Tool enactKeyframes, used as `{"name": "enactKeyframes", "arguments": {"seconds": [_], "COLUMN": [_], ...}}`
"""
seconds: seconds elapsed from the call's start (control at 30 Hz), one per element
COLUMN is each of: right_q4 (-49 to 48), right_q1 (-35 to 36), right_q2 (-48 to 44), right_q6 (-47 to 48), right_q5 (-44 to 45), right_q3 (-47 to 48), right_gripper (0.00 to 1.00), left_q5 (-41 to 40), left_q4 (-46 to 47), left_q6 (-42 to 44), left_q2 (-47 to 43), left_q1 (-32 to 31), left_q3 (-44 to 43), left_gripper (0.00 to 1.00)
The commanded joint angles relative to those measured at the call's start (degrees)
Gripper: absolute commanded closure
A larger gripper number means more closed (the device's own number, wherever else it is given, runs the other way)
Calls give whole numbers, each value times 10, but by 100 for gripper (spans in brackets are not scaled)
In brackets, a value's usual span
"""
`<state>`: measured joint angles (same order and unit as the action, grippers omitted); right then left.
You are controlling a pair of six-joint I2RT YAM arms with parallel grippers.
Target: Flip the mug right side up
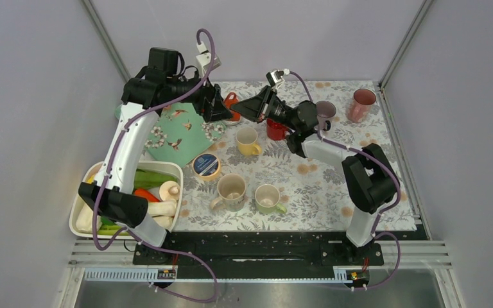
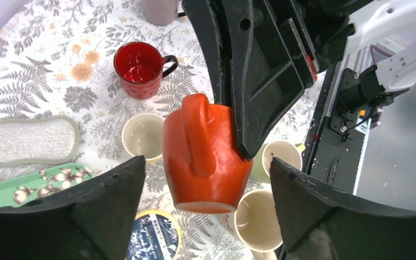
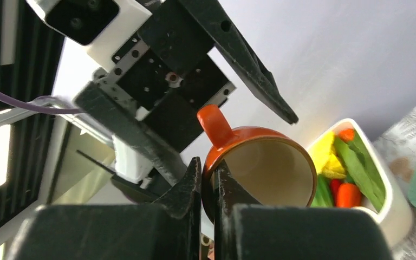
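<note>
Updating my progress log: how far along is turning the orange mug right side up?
Done: the orange mug hangs clear of the table. In hand: the right gripper is shut on its rim; the left gripper is open, not gripping it. Left: setting the tilted mug down mouth up.

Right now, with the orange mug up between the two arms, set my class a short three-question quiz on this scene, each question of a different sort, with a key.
1. True or false: the right hand is shut on the rim of the glossy orange ceramic mug, which is off the table.
2. Choose one. The left hand is: A, shut on the mug's handle; B, open, with a finger on either side of the mug; C, resting on the green tray.
3. Fill the gap: the white rectangular tub holds ____.

Key: 1 true. 2 B. 3 vegetables.
</note>
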<state>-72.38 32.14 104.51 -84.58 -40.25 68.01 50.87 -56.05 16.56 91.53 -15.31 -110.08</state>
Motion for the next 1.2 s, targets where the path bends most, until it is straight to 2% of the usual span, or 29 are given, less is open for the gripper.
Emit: {"name": "enactKeyframes", "arguments": {"seconds": [0.0,0.07,0.13,0.2,0.33,0.4,0.5,0.57,0.7,0.83,1.0,1.17], "right_q4": [126,359,611,772,989,1048,1080,1088,1078,1036,971,959], "right_q1": [-14,-17,-7,-2,-3,-7,-55,-115,-290,-440,-529,-549], "right_q2": [-99,-182,-242,-282,-309,-313,-322,-331,-324,-287,-214,-143], "right_q6": [160,352,553,672,747,761,762,761,769,767,742,738], "right_q5": [-14,13,115,239,441,519,556,568,556,504,480,473], "right_q3": [-34,-44,-26,-24,-26,-45,-79,-99,-136,-157,-141,-133], "right_gripper": [100,100,100,100,100,100,100,100,100,100,100,100], "left_q5": [-55,-73,-84,-104,-196,-233,-266,-276,-302,-312,-330,-347], "left_q4": [-9,-9,-7,-7,6,17,35,44,68,77,77,77], "left_q6": [36,59,75,82,82,83,86,88,96,104,114,119], "left_q2": [-34,-50,-66,-77,-85,-87,-91,-95,-111,-121,-121,-114], "left_q1": [7,24,46,70,99,105,110,114,119,125,127,132], "left_q3": [20,33,53,77,125,154,193,217,263,287,295,297], "left_gripper": [2,1,1,1,1,1,1,1,1,1,1,1]}}
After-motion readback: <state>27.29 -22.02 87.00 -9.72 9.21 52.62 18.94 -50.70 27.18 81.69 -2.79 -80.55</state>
